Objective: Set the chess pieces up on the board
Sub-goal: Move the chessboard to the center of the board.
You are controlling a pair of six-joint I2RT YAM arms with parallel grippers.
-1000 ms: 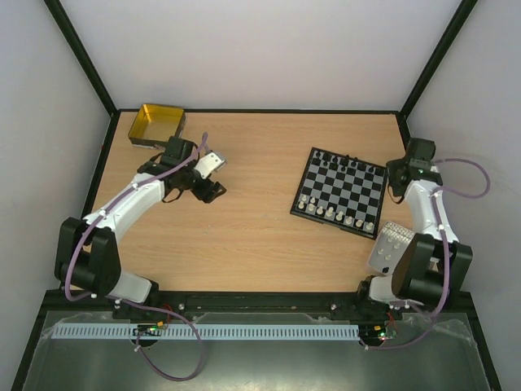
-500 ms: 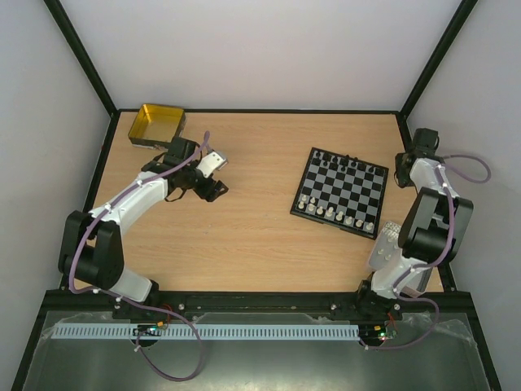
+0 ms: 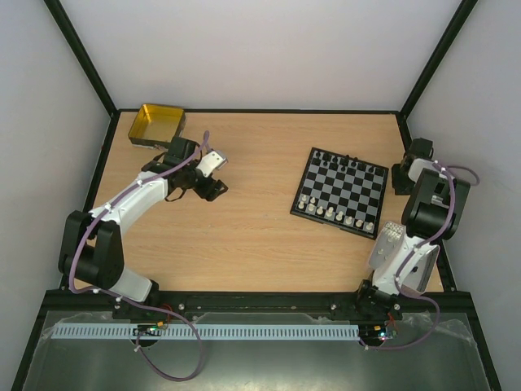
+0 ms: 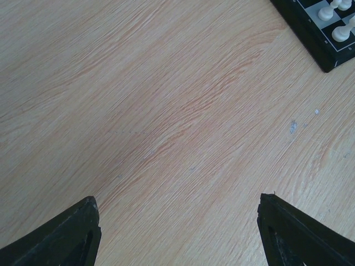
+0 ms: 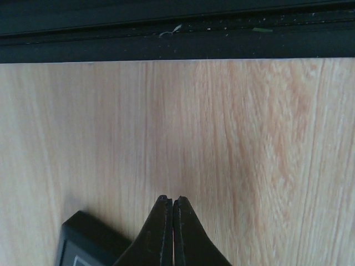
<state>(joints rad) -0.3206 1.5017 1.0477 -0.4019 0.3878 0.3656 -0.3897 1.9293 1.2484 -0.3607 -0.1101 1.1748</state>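
Left claw (image 4: 177, 235): mine, well left of the board (image 3: 340, 189), jaws wide apart, holding nothing.
Right claw (image 5: 172, 208): mine, just right of the board, fingers pressed together, empty.
Chess pieces (image 3: 332, 213): rows along the board's near and far edges.

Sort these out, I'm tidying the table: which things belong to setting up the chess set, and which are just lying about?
For the job: the board; white pieces along its near edge; black pieces along its far edge.
Lying about: yellow tin, far left corner; grey tray, near right edge.
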